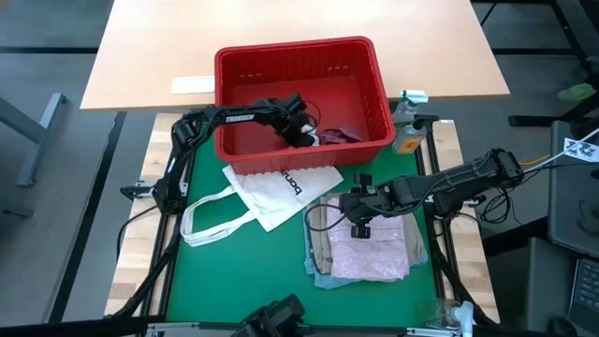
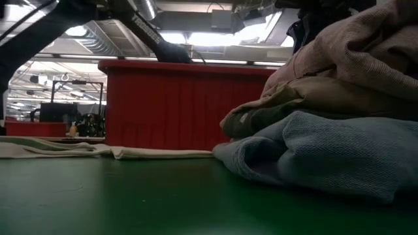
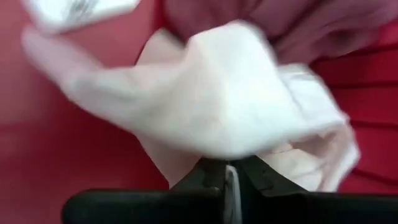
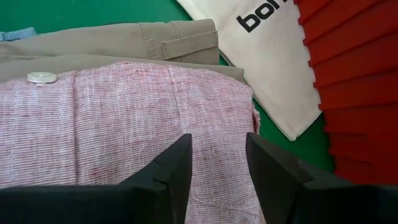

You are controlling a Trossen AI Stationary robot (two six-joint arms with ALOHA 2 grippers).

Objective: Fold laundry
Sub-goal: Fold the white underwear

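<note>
Overhead view and table-level view, both onto the red basket and folded stack.

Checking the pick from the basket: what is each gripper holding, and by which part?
Left gripper is shut on the small white cloth, apparently at its edge, inside the red basket. Right gripper holds nothing.

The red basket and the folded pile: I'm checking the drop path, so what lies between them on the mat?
In the high view, between the red basket and the folded pile, mostly bare green mat; the white tote bag lies to one side.
</note>
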